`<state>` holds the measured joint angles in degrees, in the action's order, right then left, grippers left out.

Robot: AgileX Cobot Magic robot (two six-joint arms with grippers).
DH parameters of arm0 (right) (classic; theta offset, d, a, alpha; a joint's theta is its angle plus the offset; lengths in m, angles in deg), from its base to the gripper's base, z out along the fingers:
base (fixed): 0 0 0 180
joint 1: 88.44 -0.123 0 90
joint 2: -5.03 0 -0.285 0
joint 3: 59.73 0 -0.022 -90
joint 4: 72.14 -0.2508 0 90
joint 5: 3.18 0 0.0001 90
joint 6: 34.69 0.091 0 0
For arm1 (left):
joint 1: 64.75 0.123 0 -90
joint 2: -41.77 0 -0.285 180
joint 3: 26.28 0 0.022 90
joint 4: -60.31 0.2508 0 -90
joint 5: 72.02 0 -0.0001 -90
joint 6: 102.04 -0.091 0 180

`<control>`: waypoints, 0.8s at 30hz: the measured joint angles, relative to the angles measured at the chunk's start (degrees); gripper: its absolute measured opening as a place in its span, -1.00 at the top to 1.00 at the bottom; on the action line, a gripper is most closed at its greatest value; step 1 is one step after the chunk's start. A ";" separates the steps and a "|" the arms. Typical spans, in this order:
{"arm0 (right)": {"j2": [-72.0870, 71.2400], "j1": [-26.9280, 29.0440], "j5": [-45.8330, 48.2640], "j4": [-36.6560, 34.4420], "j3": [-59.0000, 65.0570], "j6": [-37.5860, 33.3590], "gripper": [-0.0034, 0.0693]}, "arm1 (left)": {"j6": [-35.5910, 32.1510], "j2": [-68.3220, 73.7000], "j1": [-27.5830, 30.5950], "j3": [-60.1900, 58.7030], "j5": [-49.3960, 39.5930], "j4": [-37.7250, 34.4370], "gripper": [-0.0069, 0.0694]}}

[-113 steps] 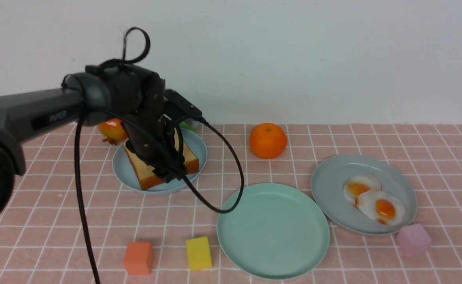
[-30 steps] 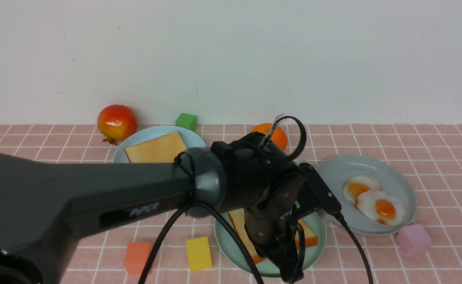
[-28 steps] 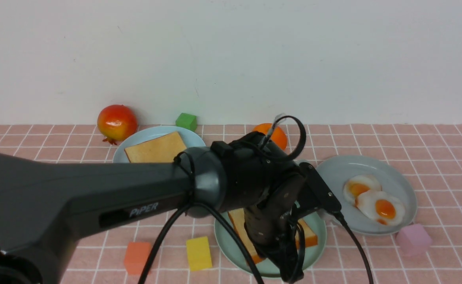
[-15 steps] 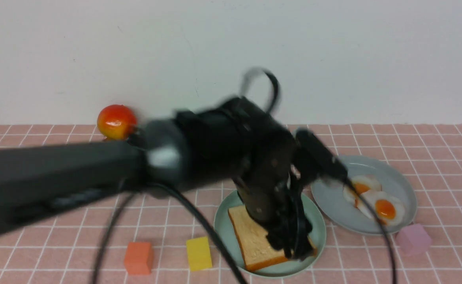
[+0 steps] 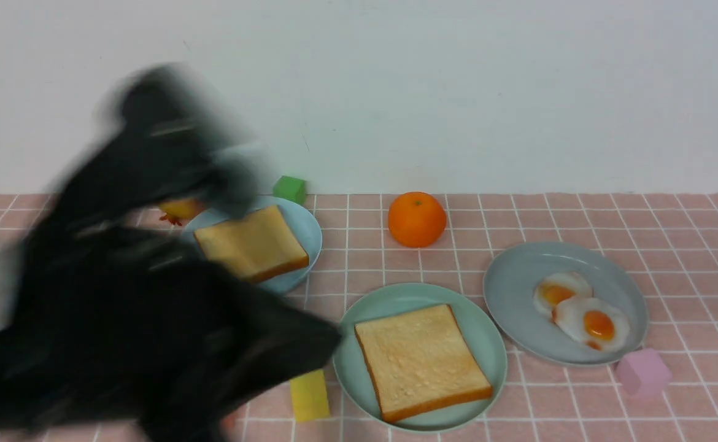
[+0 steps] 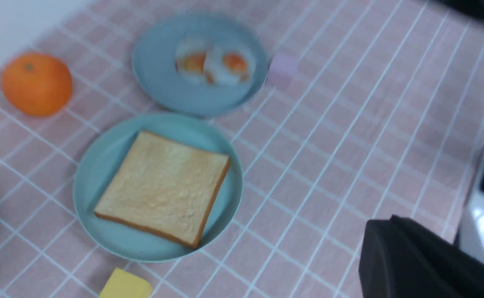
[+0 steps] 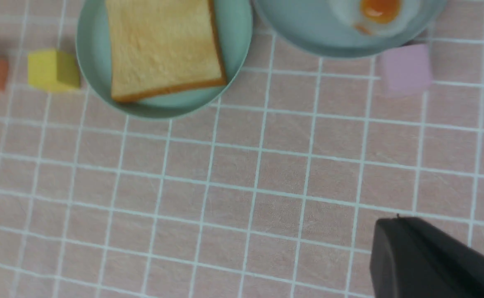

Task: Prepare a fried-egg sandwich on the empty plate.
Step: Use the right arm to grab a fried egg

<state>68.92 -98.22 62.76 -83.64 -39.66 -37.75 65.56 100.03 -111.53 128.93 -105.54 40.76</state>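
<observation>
A: Where's the egg?
B: The egg (image 5: 593, 323) lies flat on the grey plate (image 5: 518, 294), to the right. Its white overlaps a smaller egg (image 5: 558, 291) just behind it.
A: And the mint plate?
B: The mint plate (image 5: 350, 344) sits just beside the grey plate, on its left. One toast (image 5: 420, 362) lies flat on it, its whole top face showing.
A: The other slice?
B: A second toast (image 5: 251, 248) rests on the blue plate (image 5: 311, 230), farther back and left, well apart from the egg.
A: The grippers?
B: The left arm (image 5: 150, 319) is a dark blur across the left of the front view, covering part of the blue plate (and most of a red fruit (image 5: 178, 210) behind it). The left gripper (image 6: 415, 265) shows only as one dark piece in its wrist view — it is shut, but I cannot tell whether it holds anything. The right gripper (image 7: 428, 260) is the same: one dark piece over the pink cloth (image 7: 225, 186), apart from the mint plate.
A: Anything else?
B: An orange (image 5: 416, 219) behind the mint plate, a green cube (image 5: 289, 188) by the wall, a yellow cube (image 5: 308, 396) just left of the mint plate, and a pink cube (image 5: 641, 371) just beside the grey plate's near rim.
</observation>
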 joint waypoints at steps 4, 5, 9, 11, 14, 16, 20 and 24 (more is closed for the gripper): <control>13.75 -8.15 -3.17 8.52 -3.73 5.29 0.84 | 0.23 -17.89 0.00 -11.87 5.63 -2.24 0.79; 16.33 -9.54 -3.72 11.51 -4.39 6.66 0.84 | 0.73 -20.20 0.00 -13.31 6.60 -2.31 0.79; 27.70 -14.99 -5.53 23.98 -6.97 13.54 0.80 | 3.94 -26.76 0.00 -16.86 8.07 -2.02 0.79; 30.95 -15.88 -6.92 28.18 -7.72 16.75 0.77 | 5.20 -27.28 0.00 -17.18 8.01 -1.14 0.79; 34.90 -16.13 -10.56 31.45 -8.35 19.49 0.70 | 5.83 -27.33 0.00 -17.18 8.02 -0.39 0.79; 38.60 -15.55 -13.36 31.41 -9.38 20.13 0.54 | 6.07 -27.33 0.00 -17.18 8.02 -0.20 0.79; 44.65 -13.83 -16.19 30.99 -12.37 20.54 0.12 | 6.74 -27.33 0.00 -17.18 8.02 -0.39 0.79; 50.01 -12.48 -17.85 30.92 -15.55 20.54 -0.34 | 7.05 -27.33 0.00 -17.18 7.64 -0.64 0.79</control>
<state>118.94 -110.70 44.91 -52.72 -55.21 -17.21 72.62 72.70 -111.53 111.74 -97.91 40.11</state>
